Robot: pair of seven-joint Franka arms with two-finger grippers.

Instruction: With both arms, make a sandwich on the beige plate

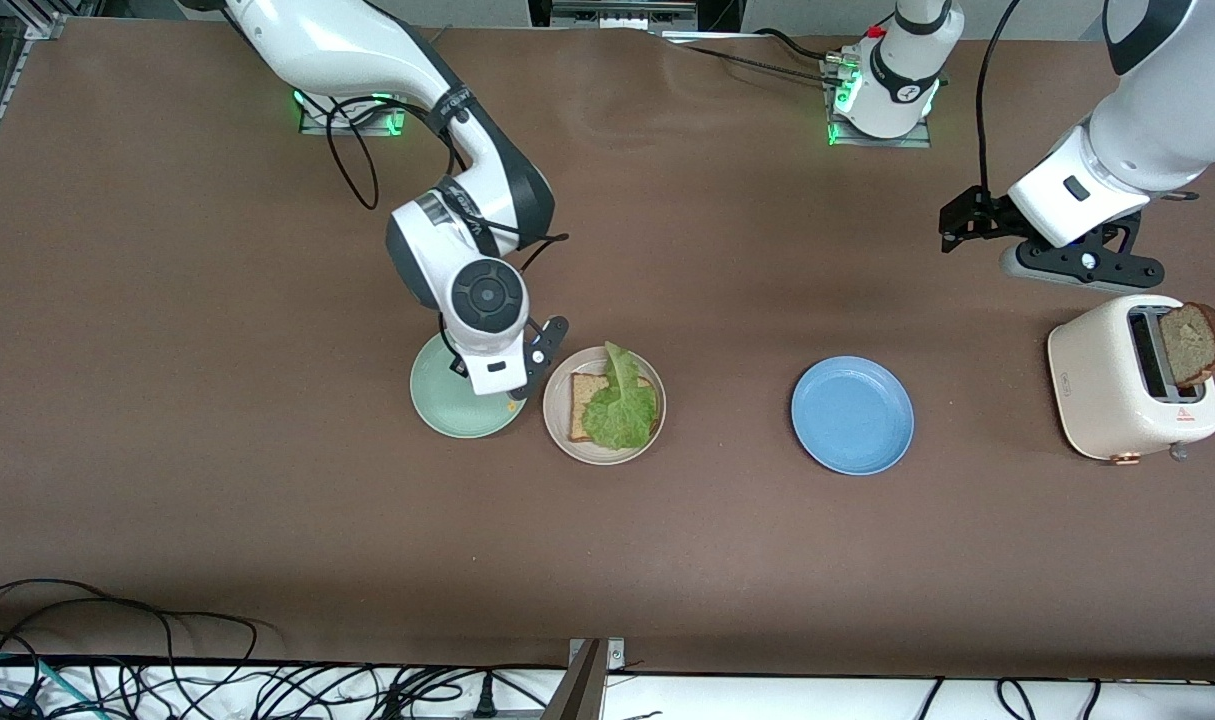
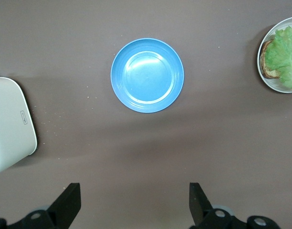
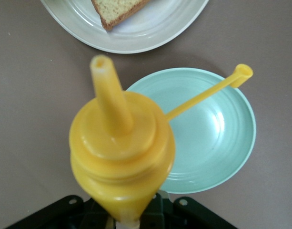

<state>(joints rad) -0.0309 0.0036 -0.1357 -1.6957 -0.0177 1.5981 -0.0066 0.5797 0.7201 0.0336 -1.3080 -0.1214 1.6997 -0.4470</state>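
Observation:
The beige plate [image 1: 557,425] holds one brown bread slice [image 1: 579,398] with a green lettuce leaf [image 1: 622,405] on it. A second bread slice [image 1: 1192,345] stands in the toaster's slot. My right gripper [image 1: 502,385] is over the mint green plate [image 1: 447,410], beside the beige plate. It is shut on a yellow squeeze bottle [image 3: 122,152] with its nozzle uncapped and the cap hanging on a strap. My left gripper [image 1: 1082,268] is open and empty, held up in the air beside the toaster; its fingers [image 2: 69,202] stand wide apart over bare table.
A cream toaster [image 1: 1107,390] stands at the left arm's end of the table. A blue plate [image 1: 852,415] lies empty between the toaster and the beige plate. Cables run along the table edge nearest the front camera.

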